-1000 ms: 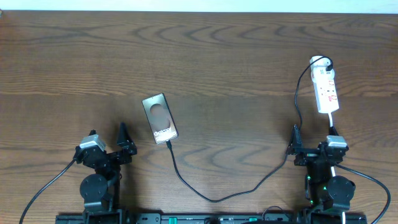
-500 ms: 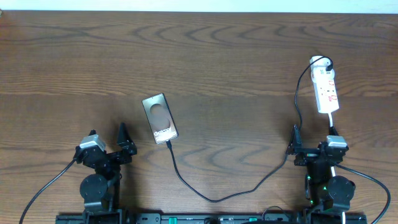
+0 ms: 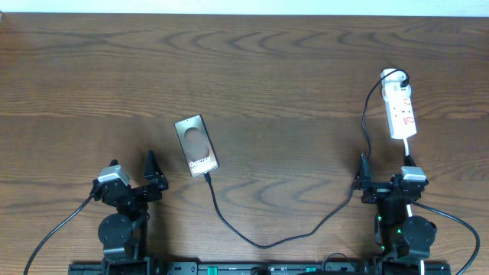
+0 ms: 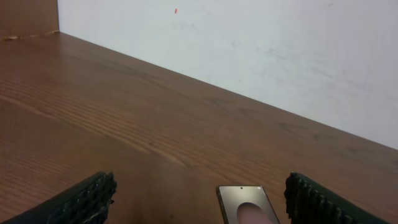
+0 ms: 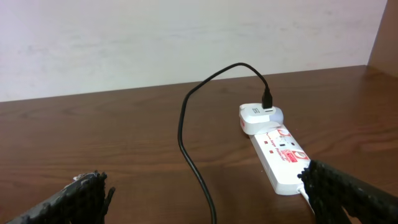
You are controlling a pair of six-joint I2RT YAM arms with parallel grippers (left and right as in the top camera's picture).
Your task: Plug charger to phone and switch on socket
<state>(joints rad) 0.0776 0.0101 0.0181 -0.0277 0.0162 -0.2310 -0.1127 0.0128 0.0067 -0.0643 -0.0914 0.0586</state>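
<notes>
The phone (image 3: 196, 145) lies flat at centre left, screen up; its far end shows in the left wrist view (image 4: 247, 204). The black charger cable (image 3: 263, 243) runs from the phone's near end, loops toward the front edge, and rises to the white adapter (image 3: 392, 76) seated in the far end of the socket (image 3: 400, 111). Adapter (image 5: 257, 116), cable (image 5: 186, 143) and socket (image 5: 283, 158) also show in the right wrist view. My left gripper (image 3: 150, 172) is open and empty, near the phone's left. My right gripper (image 3: 382, 182) is open and empty, just short of the socket.
The socket's white cord (image 3: 409, 156) runs back toward the right arm. A pale wall (image 4: 249, 43) rises behind the table's far edge. Brown wooden tabletop (image 3: 283, 84) spans the view.
</notes>
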